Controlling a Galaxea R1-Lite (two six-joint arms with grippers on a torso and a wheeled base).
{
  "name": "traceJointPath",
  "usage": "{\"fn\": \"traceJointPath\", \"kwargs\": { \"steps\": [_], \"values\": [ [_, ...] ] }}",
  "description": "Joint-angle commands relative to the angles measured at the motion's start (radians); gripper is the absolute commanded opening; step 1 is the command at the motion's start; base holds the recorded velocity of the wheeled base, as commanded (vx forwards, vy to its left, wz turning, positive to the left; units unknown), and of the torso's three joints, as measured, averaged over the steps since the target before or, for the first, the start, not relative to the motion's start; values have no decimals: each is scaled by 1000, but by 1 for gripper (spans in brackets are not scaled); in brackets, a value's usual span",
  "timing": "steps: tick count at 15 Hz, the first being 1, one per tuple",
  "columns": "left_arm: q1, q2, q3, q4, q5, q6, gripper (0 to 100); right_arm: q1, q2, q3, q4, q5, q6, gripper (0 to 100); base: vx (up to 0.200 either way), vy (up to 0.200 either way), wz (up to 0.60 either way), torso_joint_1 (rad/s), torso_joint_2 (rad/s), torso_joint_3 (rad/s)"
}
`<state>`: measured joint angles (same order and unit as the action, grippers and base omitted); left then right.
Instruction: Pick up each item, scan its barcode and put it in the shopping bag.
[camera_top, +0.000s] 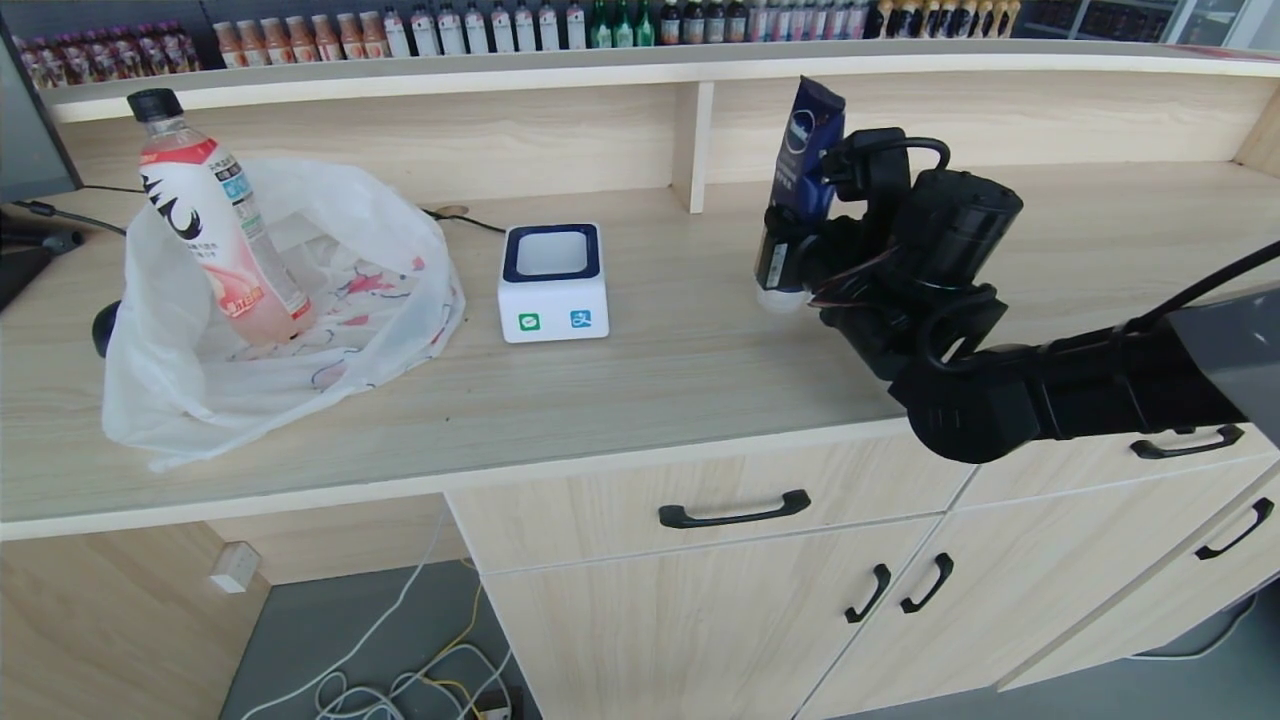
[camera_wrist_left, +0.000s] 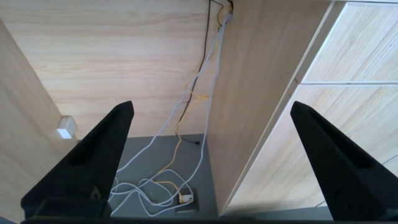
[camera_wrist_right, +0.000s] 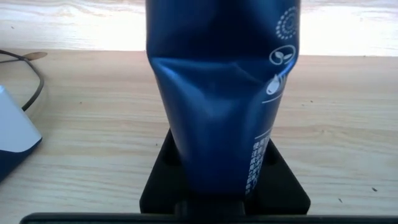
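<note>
Tube (camera_top: 806, 150) clamped cap-down in right hand (camera_top: 808, 235) over table (camera_top: 680, 360), right of scanner (camera_top: 553, 282); left hand (camera_wrist_left: 211, 158) spread wide; bottle (camera_top: 215, 215) in bag (camera_top: 400, 250).

The worktop (camera_top: 700, 370) was seen from above by the head camera, faced forward and down, at middle range. The right wrist camera was held close against the tube (camera_wrist_right: 217, 93); worktop and scanner (camera_wrist_right: 12, 140) were shared with the head view. The left wrist camera was aimed down at floor cables (camera_wrist_left: 168, 180), likewise shared.

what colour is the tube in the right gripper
Dark blue tube with white print, best in the right wrist view.
</note>
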<state>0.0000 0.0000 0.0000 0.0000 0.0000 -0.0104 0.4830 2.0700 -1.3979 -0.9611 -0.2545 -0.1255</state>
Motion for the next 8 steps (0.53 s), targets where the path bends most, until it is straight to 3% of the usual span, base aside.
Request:
{"fn": "traceJointPath", "kwargs": {
  "steps": [1, 8],
  "values": [
    [0, 0, 0, 0, 0, 0, 100, 6, -16, 0, -2, 0, 0, 0, 0, 0, 0, 0, 0, 0],
    [0, 0, 0, 0, 0, 0, 100, 69, -185, 152, -4, -6, -5, 0, 0, 0, 0, 0, 0, 0]
  ]
}}
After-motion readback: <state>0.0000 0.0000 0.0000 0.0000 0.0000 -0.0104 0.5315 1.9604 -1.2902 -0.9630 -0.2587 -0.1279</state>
